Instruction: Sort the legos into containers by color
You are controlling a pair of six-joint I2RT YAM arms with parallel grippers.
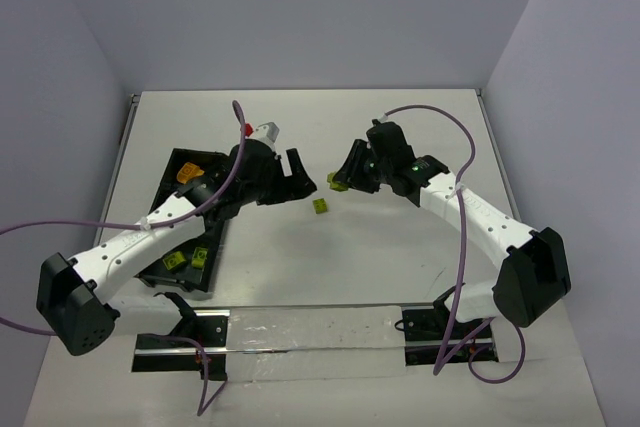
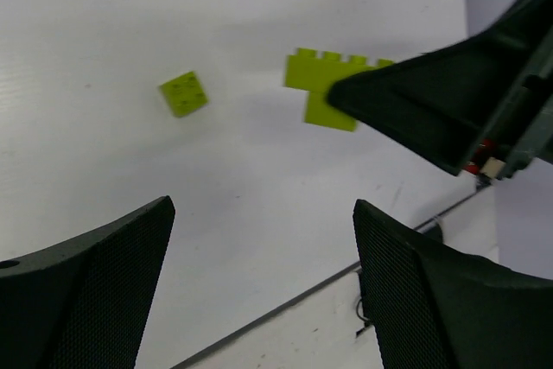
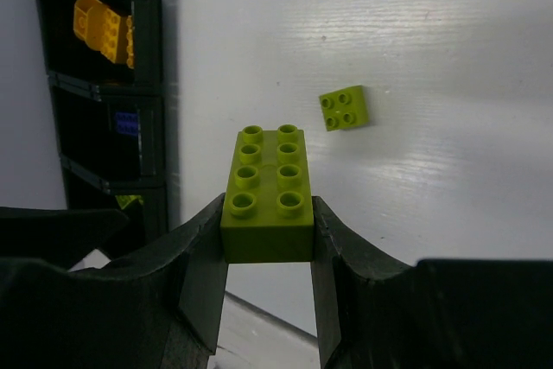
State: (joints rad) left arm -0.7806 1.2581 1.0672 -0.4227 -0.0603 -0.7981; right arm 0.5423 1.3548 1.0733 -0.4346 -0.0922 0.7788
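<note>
Right wrist view: the right claw (image 3: 270, 235) is closed to brick width on a long lime-green eight-stud plastic brick (image 3: 266, 170). Its pads press the two smooth long sides at the near end, and the brick seems clear of the white bench (image 3: 449, 32). I judge the brick light, rigid and slick-walled. Held at one end, it might pivot, so a hold nearer the middle would be surer.

A small square lime-green four-stud plastic brick (image 3: 343, 108) lies loose on the bench, well apart from the long black plastic tray (image 3: 161, 58). It is best pinched across two opposite flat sides, not the studs.

The tray's far compartment holds orange-yellow bricks (image 3: 102, 28), the middle one a blue-purple brick (image 3: 126, 121), and the nearest lime-green bricks (image 1: 175, 260).

The left claw (image 2: 261, 206) is spread wide and empty above the bench, near the small brick.
</note>
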